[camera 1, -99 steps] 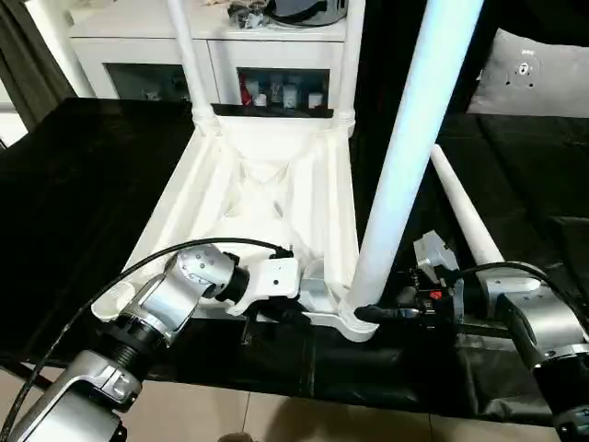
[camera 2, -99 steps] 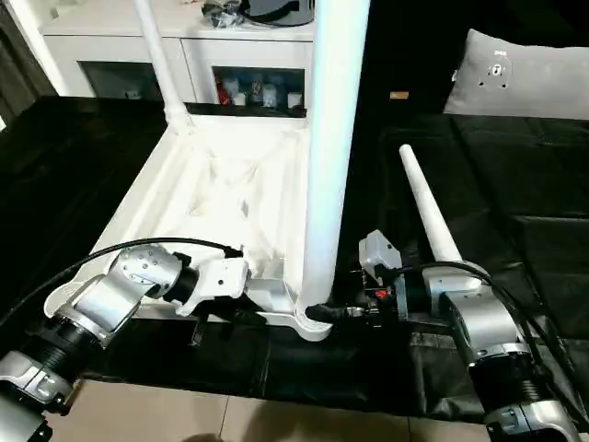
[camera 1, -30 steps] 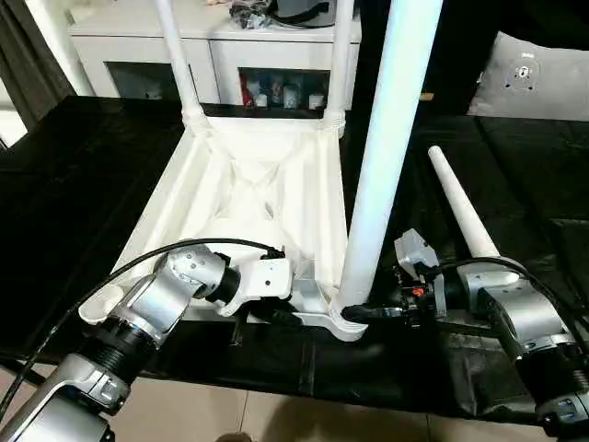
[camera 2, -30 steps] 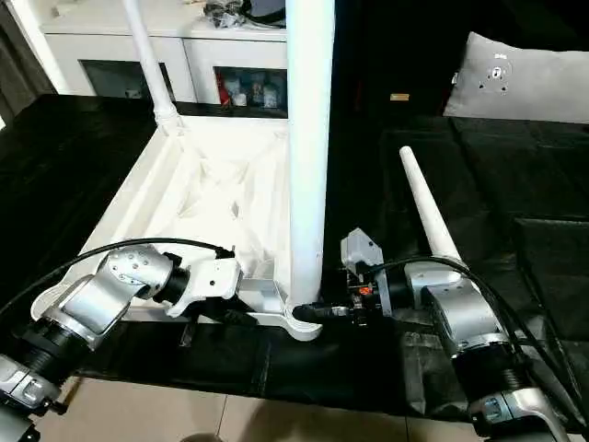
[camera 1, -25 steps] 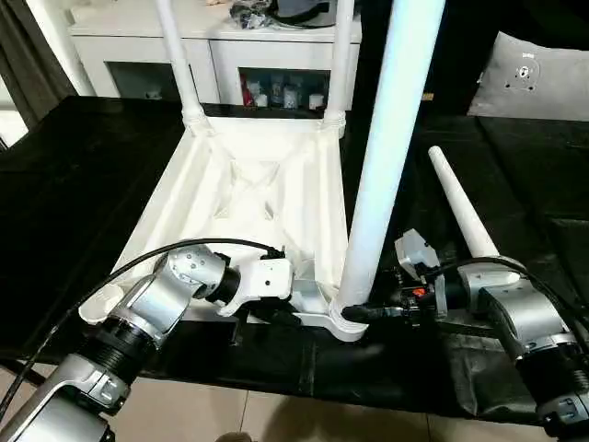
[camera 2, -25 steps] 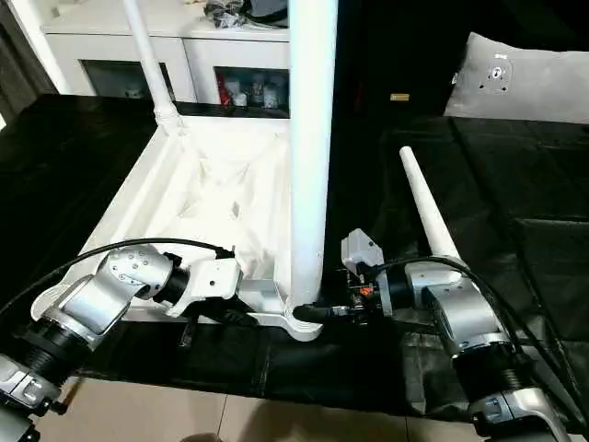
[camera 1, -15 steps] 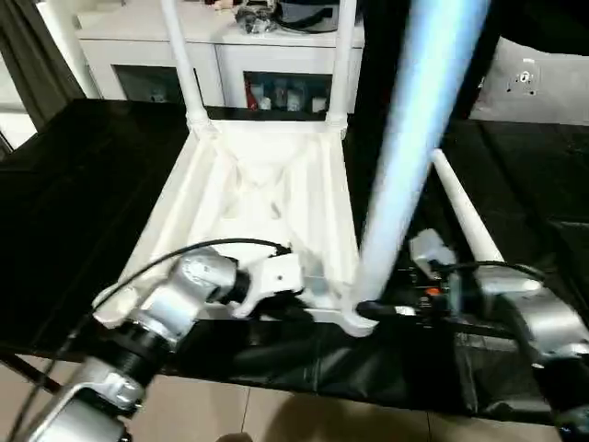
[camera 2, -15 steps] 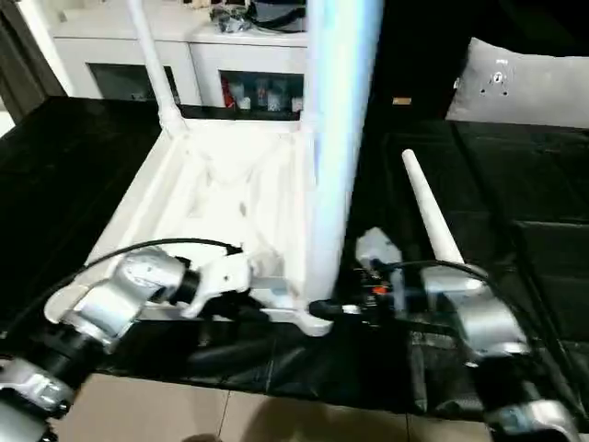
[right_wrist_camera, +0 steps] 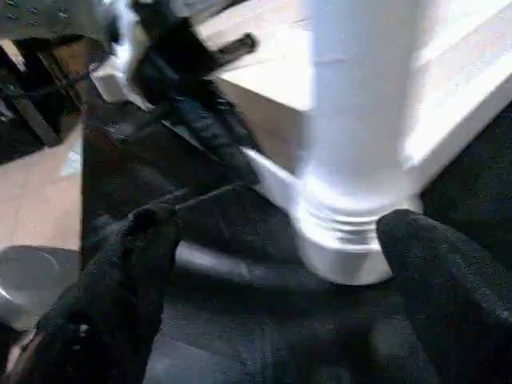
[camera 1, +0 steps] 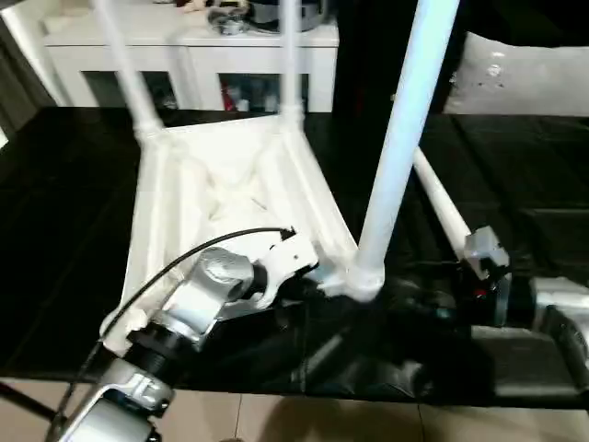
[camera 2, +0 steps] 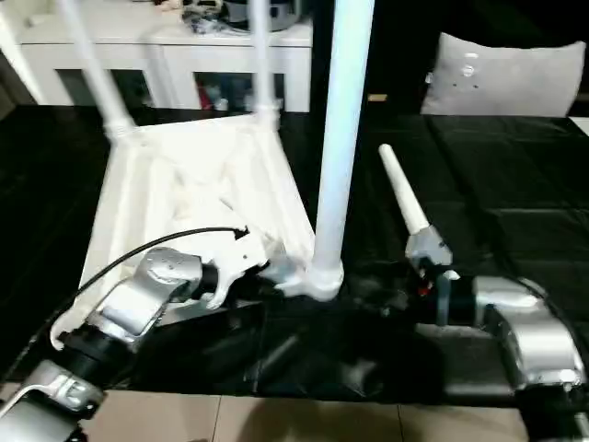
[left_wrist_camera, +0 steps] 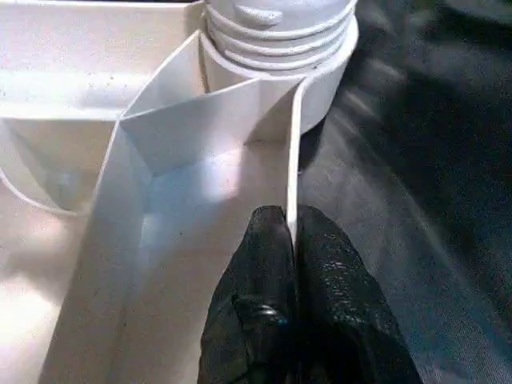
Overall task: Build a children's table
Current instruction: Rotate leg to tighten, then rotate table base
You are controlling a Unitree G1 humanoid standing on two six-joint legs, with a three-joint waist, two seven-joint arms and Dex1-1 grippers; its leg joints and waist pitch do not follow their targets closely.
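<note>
From the head camera I see the upturned white plastic square tabletop (camera 1: pixel 221 198) on black cloth (camera 1: pixel 55 212), its near corner at the cloth's edge.

Left wrist: my left gripper (left_wrist_camera: pixel 292 232) pinches the tabletop's rim.

Right wrist: my right gripper (right_wrist_camera: pixel 276 240) spreads wide short of the screwed-in white tube leg (right_wrist_camera: pixel 364 104).

Domestic interior, likely living room. White cabinet (camera 1: pixel 193 57) with glass doors along far wall, small bottles and jars visible behind glass (camera 1: pixel 241 95); clutter of dark objects on cabinet top (camera 1: pixel 248 13). Grey cushion (camera 2: pixel 502 75) with small label propped at right rear. Dark curtain (camera 1: pixel 20 92) at left edge. Pale tiled floor (camera 1: pixel 304 428) below work surface. Work surface itself draped in black cloth (camera 2: pixel 515 193), creased and folded at near edge.
</note>
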